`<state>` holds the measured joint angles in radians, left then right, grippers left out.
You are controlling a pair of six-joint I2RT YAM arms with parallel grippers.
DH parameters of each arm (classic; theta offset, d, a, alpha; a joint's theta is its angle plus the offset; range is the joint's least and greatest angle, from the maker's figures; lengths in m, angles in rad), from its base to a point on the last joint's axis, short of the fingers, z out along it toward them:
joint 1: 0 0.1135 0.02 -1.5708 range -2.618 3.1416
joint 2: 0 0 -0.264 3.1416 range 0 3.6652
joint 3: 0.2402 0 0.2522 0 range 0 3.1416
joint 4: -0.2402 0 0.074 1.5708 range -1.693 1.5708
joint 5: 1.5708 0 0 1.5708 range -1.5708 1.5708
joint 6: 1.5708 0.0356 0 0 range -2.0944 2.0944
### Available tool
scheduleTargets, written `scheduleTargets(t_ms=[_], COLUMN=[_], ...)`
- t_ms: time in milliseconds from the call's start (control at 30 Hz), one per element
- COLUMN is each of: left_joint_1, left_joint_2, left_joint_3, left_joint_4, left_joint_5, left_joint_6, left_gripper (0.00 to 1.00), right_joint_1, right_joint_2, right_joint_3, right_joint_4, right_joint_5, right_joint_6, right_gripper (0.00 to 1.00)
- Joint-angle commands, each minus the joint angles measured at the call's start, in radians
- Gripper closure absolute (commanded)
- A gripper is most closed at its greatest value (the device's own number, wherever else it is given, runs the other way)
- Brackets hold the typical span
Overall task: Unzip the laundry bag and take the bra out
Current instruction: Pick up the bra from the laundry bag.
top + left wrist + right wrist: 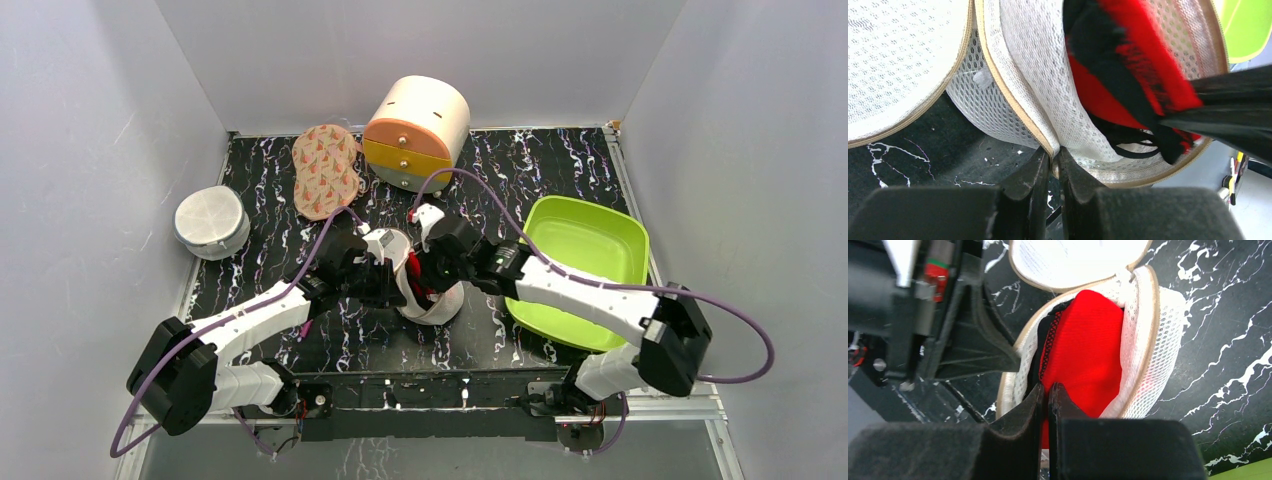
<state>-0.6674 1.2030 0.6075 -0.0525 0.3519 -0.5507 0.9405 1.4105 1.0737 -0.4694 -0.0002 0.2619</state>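
With the laundry bag (pixel 435 306) already unzipped, our left gripper (pixel 1055 152) clamped its rim and our right gripper (pixel 1047 388) pinched the bra (pixel 1083 340) inside it. Next, we judged, a steady outward pull was needed.

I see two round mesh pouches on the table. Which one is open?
The laundry bag in the middle: its lid is flipped back, showing the red bra. The mesh case at left is closed.

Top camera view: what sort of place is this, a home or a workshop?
Probably a robot test booth, not a home: plain pale walls box in a black white-veined tabletop, and two white-and-black robot arms are bolted at its near edge.
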Motion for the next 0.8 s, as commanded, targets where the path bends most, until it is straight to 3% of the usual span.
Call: scheduleTargets(t_ms=[0,300,767], left_joint_1=[-0.001,-0.001,-0.001], left_joint_2=[-0.003,-0.004,-0.025], left_joint_3=[0.025,0.033,0.027], left_joint_4=[0.008,0.005,0.009], left_joint_5=[0.011,0.019,0.023], left_joint_6=[0.005,0.001,-0.013], left_gripper=[0.89,0.89,0.89], right_joint_1=[0.001,0.0,0.001], right_joint_2=[-0.105,-0.188,-0.353], right_joint_3=[-0.025,-0.027,0.071], right_joint_4=[0.121,0.289,0.432], right_joint_5=[-0.042,-0.086,0.127], right_joint_6=[0.001,0.066,0.039], right_gripper=[1.0,1.0,1.0])
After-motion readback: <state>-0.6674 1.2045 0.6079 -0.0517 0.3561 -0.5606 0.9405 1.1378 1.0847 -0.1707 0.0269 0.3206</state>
